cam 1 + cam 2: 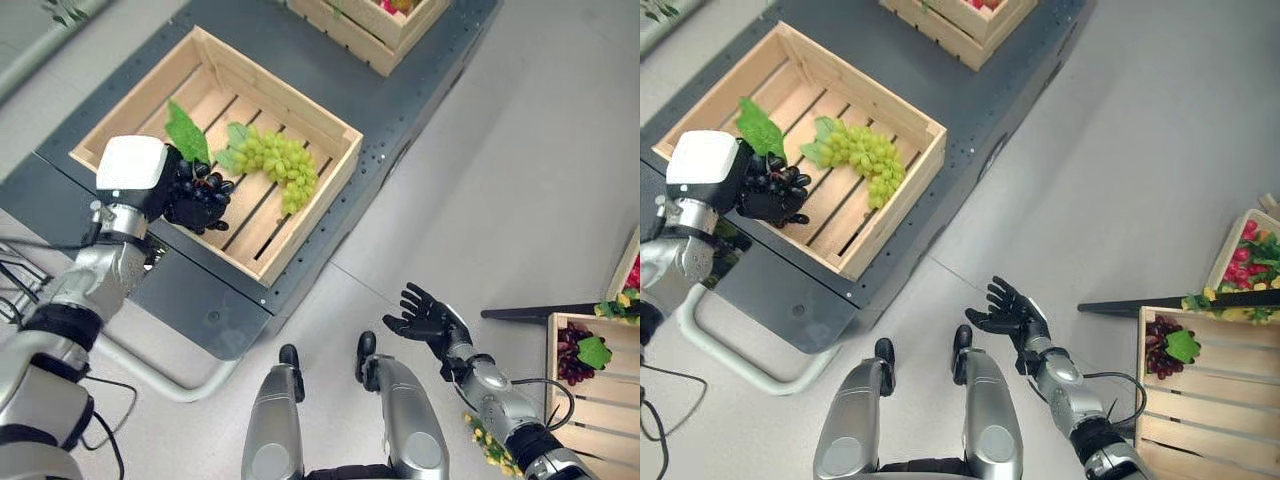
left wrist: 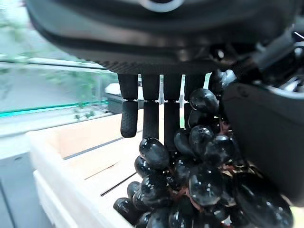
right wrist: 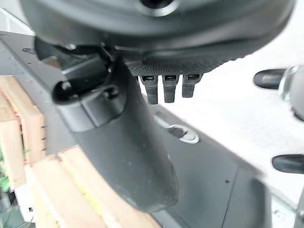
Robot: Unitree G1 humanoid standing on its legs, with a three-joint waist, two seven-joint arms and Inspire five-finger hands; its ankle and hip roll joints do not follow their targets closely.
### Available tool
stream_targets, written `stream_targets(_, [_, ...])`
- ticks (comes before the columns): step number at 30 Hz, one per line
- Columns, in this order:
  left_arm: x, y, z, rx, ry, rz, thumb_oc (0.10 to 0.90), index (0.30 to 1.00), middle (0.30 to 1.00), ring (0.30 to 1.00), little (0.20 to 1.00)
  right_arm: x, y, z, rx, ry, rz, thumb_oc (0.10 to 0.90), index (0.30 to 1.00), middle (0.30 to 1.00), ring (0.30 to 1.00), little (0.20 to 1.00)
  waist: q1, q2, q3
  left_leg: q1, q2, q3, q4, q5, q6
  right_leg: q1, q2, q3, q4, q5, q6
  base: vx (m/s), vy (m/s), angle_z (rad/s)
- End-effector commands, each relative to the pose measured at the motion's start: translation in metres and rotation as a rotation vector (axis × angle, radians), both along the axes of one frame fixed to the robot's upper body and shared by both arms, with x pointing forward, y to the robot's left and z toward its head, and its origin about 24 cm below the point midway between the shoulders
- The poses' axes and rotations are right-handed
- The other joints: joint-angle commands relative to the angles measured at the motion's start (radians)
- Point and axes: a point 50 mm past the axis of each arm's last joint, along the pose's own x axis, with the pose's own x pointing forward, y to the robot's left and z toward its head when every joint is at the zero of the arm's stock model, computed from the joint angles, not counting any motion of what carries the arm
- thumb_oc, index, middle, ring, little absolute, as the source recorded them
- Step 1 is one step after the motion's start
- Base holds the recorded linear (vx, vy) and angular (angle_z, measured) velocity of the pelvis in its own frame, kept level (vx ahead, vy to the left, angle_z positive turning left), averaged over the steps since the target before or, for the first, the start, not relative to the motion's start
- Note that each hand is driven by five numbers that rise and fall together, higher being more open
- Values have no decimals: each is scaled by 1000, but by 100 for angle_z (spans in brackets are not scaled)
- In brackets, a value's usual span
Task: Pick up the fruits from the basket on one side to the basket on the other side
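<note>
The robot's left hand (image 1: pixel 196 199) hangs just inside the near-left wall of a pale slatted wooden crate (image 1: pixel 330 128) that sits on a dark grey platform (image 1: pixel 420 70); its fingers (image 2: pixel 144 114) and thumb are curled round a bunch of glossy black grapes (image 2: pixel 199 183) with a flat green leaf (image 1: pixel 186 132) standing up just behind the hand. In the left wrist view the dark berries dangle between thumb and fingers above the crate's slats. Just beyond that hand, on the crate floor, lies a bunch of pale green grapes (image 1: pixel 281 163) with its own leaf, near the black bunch but apart from it

The right hand (image 1: pixel 424 317) is held above the light grey floor (image 1: pixel 520 180), well apart from the first crate, palm turned inward with fingers spread and holding nothing. Off to its outer side stands a second pale wooden crate (image 1: pixel 1200 400) holding a bunch of dark red grapes (image 1: pixel 1162 346) topped with a green leaf
</note>
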Motion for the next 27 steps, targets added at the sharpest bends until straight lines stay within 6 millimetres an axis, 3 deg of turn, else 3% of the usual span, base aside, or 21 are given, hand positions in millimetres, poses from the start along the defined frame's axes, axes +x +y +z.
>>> stream_targets(1, [-1,-3,38,-262,-251,-39,400,300,300,300,300,-5,-12,14,-32,-88,-33,800,900,900,900,900,6,81,-106,87,-57,17,-93,-11,38,117,-51,-15,-48,-31,34,79,-23,3])
stream_targets(7, [-4,-8,23,-508,-280,-57,400,300,300,300,300,-13,9,11,-25,-101,45,800,900,900,900,900,9,95,-188,190,-64,10,-196,8,32,230,-47,-32,-160,-12,41,72,-59,6])
stream_targets(14, [-1,-22,10,-657,-250,-117,400,300,300,300,300,-13,27,18,-27,-153,146,800,900,900,900,900,13,104,-273,284,-66,-6,-297,27,19,336,-30,-46,-272,2,43,73,-68,2])
stream_targets(19, [6,-47,-3,-774,-153,-193,400,300,300,300,300,-3,43,38,-6,-243,226,800,900,900,900,900,20,111,-340,358,-67,-28,-411,65,5,410,-12,-53,-380,41,48,22,-86,9])
stream_targets(27, [16,-84,8,-800,-73,-370,400,300,300,300,300,18,60,66,29,-339,319,800,900,900,900,900,42,119,-386,407,-68,-56,-532,119,-11,469,5,-80,-500,95,54,-20,-83,6])
